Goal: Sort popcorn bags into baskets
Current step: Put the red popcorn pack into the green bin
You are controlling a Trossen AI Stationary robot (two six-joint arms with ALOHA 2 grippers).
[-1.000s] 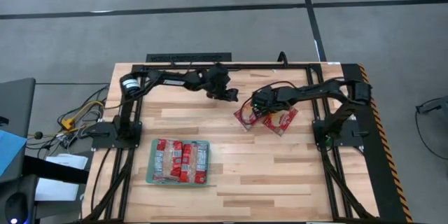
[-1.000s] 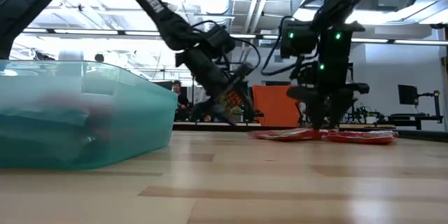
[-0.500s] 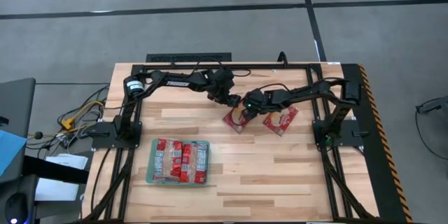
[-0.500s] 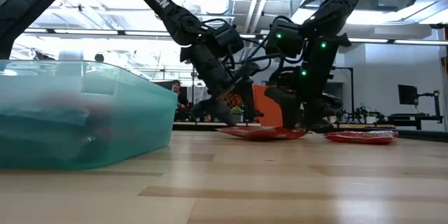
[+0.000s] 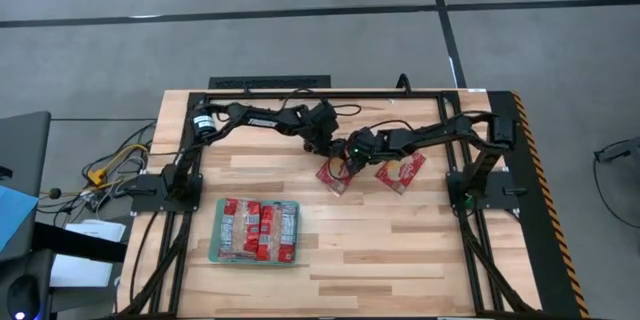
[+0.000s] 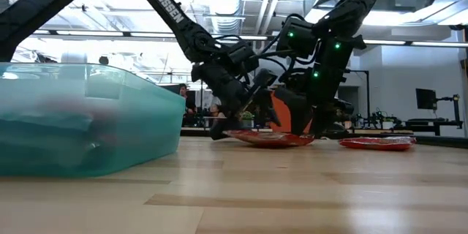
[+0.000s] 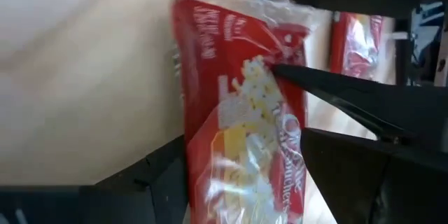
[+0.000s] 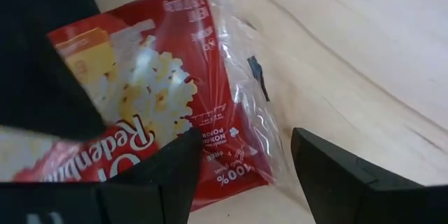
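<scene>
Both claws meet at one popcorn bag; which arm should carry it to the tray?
Probably left: its claw is at the bag and its base is on the tray's side.

my dark fingers frame a red popcorn bag printed with pale yellow popcorn, near a teal basket.

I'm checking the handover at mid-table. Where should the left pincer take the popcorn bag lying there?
Probably by the bag's free edge nearest the left pincer, coming low from the table's far side. It lies flat, and the right pincer already crowds its other end.
</scene>
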